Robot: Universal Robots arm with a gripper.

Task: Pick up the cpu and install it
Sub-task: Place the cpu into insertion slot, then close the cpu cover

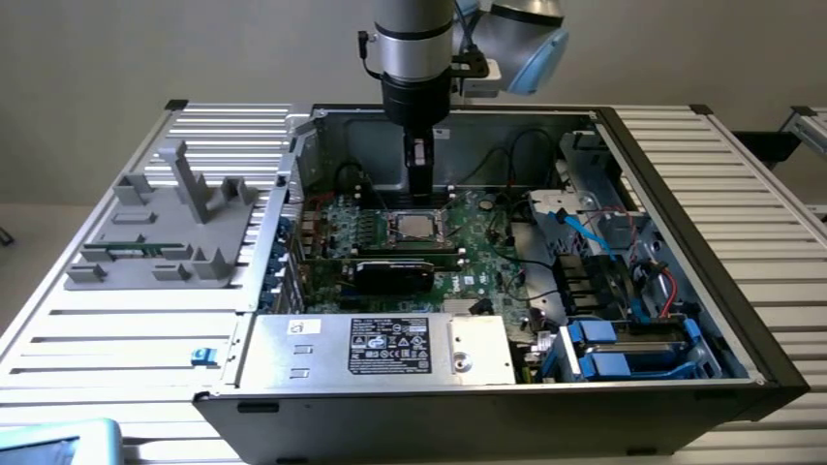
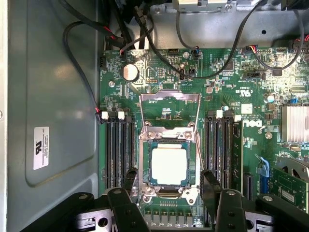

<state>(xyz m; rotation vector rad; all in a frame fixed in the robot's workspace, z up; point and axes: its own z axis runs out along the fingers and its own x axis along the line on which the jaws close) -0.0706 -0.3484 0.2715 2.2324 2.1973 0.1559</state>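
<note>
The cpu (image 2: pixel 169 165), a small square chip with a silver-grey top, lies flat in the socket (image 2: pixel 145 159) on the green motherboard (image 2: pixel 159 67) inside the open computer case (image 1: pixel 672 194). The socket's metal load frame (image 2: pixel 169 99) stands flipped open beside it. In the exterior view the cpu (image 1: pixel 413 226) sits just below my gripper (image 1: pixel 416 192), which hangs upright over it. My gripper (image 2: pixel 170 188) is open, with one black finger on either side of the socket and nothing between them. The fingers are apart from the chip.
Memory slots (image 2: pixel 120 145) flank the socket. A black card with a green board (image 1: pixel 394 273) lies in front of it, then a silver box with a white label (image 1: pixel 387 346). Black cables (image 2: pixel 77 58) run along the case wall. A grey fixture (image 1: pixel 168 228) stands on the slatted table.
</note>
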